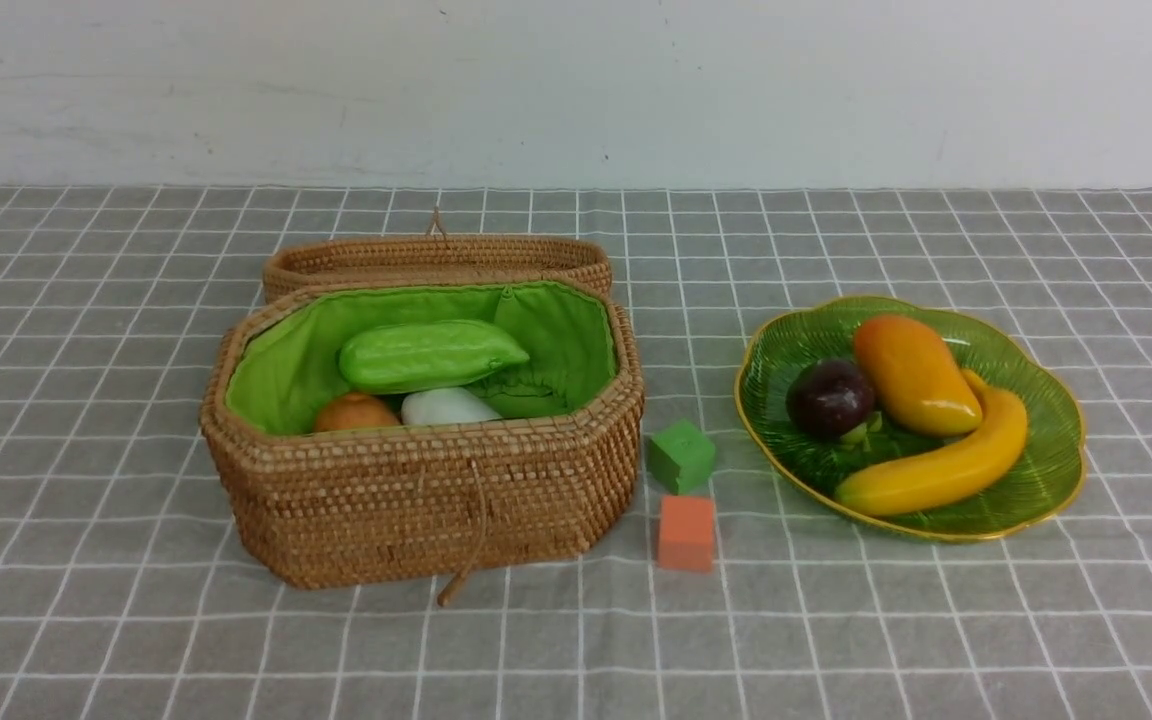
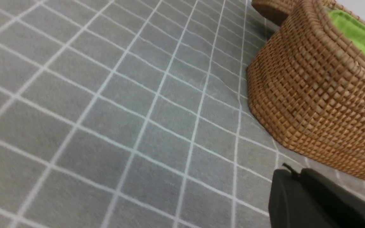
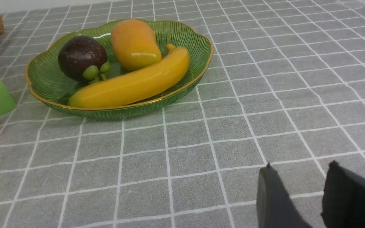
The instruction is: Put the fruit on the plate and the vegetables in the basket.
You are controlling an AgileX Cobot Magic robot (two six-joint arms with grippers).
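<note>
The basket (image 1: 416, 490) stands left of centre, and its green lining holds three vegetables: a light green gourd (image 1: 431, 353), a white radish (image 1: 448, 407) and a round brown-orange one (image 1: 356, 412). On the right, the green plate (image 1: 1046, 470) carries the fruit: mango (image 1: 911, 370), mangosteen (image 1: 829, 397) and banana (image 1: 946, 465). Neither arm shows in the front view. My left gripper (image 2: 293, 172) is shut and empty, low over the cloth beside the basket (image 2: 312, 95). Above bare cloth, my right gripper (image 3: 301, 172) is open and empty, some way from the plate (image 3: 182, 34), which carries the mango (image 3: 135, 42), mangosteen (image 3: 81, 57) and banana (image 3: 131, 84).
A green cube (image 1: 681, 456) and an orange cube (image 1: 686, 533) sit between basket and plate. The shallow woven lid (image 1: 436, 258) lies behind the basket. A grey checked cloth covers the table, with a white wall at the back.
</note>
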